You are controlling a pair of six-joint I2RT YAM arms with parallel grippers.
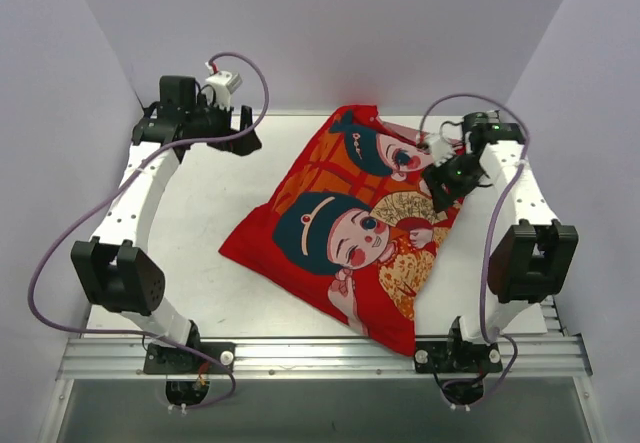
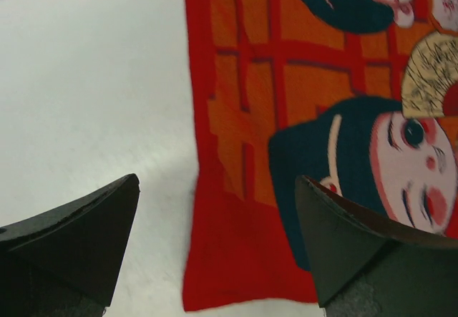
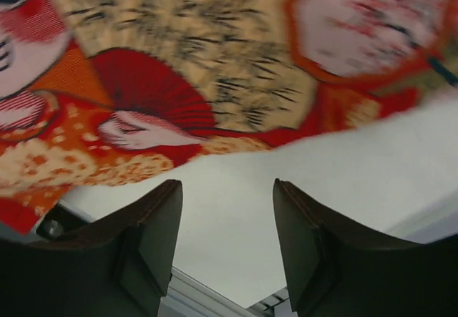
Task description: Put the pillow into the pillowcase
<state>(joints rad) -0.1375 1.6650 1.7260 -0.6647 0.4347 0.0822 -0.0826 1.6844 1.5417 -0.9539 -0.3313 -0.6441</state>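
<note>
Though whole only from above, pillowcase [image 1: 340,213] beyond left hand [image 2: 217,188] and right hand [image 3: 227,187], both spread, empty.

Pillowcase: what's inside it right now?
The pillowcase shows only its printed red outside, lying on the table. No pillow is visible in any view. The case looks flat, so the pillow is probably not inside, but the fabric covers whatever is there.
</note>
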